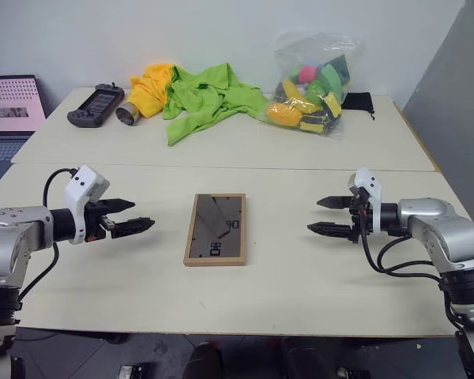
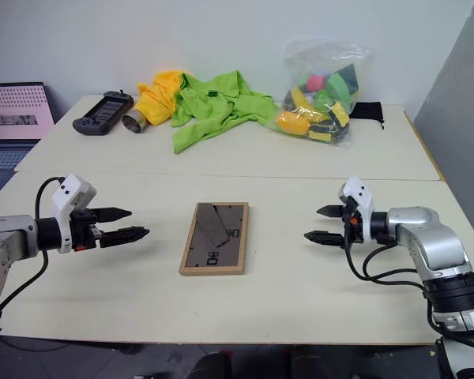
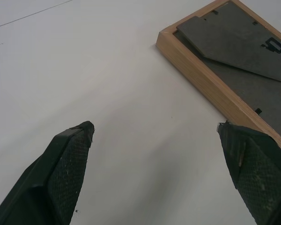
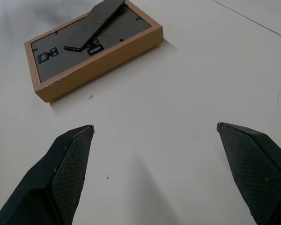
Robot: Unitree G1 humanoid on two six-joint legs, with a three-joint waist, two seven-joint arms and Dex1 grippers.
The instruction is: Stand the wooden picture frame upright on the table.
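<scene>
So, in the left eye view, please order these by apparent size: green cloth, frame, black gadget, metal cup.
1. Green cloth
2. Frame, though it lies nearer the camera, so this is unsure
3. Black gadget
4. Metal cup

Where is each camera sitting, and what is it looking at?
Left and right eye views: from the robot's head, looking forward and down at the table; both arms and the open left gripper and right gripper show.
Left wrist view: along the left gripper's fingers at a corner of the wooden picture frame.
Right wrist view: along the right gripper's fingers at the whole frame.
Shared: every view shows the frame lying flat, dark backing up.
</scene>
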